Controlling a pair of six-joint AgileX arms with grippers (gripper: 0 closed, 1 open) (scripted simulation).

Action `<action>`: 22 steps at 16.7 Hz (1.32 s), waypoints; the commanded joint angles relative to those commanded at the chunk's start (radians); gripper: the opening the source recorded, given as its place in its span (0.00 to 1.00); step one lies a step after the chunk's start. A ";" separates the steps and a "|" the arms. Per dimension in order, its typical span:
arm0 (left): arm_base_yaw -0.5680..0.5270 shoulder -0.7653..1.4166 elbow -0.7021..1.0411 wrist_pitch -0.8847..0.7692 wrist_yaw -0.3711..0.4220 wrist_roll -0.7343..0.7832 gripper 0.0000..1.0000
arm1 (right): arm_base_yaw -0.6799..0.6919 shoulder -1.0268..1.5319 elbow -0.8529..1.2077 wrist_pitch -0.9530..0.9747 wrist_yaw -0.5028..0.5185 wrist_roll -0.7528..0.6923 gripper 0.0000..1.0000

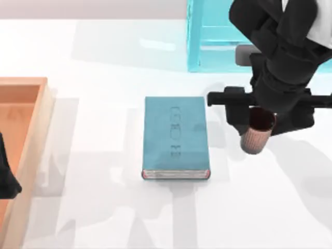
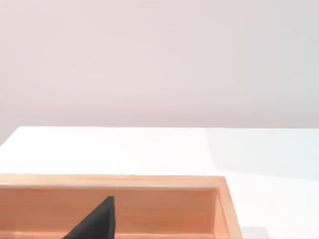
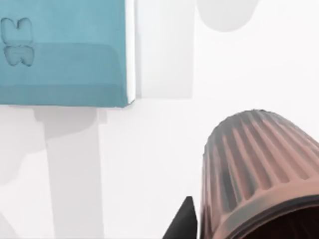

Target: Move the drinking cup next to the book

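Cup [image 1: 256,136] position: to the right of the book [image 1: 175,136] in the top view, near it but apart from it, with a strip of bare white table [image 1: 104,207] between the two. I see my right gripper [image 1: 258,120] directly over the cup, its black body covering most of the rim; the ribbed reddish-brown wall sticks out below it. In the right wrist view the cup [image 3: 259,174] sits close to the camera with a dark fingertip [image 3: 183,221] just beside its wall, so I read the fingers as closed around the cup. I cannot tell whether the cup base is resting on the table or held just above it.

Surroundings, largest first. The table is white and bare around the book. A light cyan shelf frame [image 1: 207,36] stands at the far edge, behind the right arm and well apart from the book. A wooden tray [image 1: 31,129] lies along the left side of the table. The book lies flat and closed, with its pale page edges toward the near side.

My left gripper [image 1: 6,179] is parked over the tray. The left wrist view shows one dark fingertip [image 2: 97,221] in front of the tray's inner wall [image 2: 164,209]; I cannot tell its finger spacing.

Nothing lies between the cup and the book.
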 joint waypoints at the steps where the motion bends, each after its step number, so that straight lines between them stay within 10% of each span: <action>1: 0.000 0.000 0.000 0.000 0.000 0.000 1.00 | 0.000 -0.001 0.001 0.001 0.000 0.010 0.00; 20: 0.000 0.000 0.000 0.000 0.000 0.000 1.00 | 0.000 0.051 -0.192 0.246 0.000 0.010 0.00; 22: 0.000 0.000 0.000 0.000 0.000 0.000 1.00 | 0.000 0.051 -0.192 0.246 0.000 0.010 0.15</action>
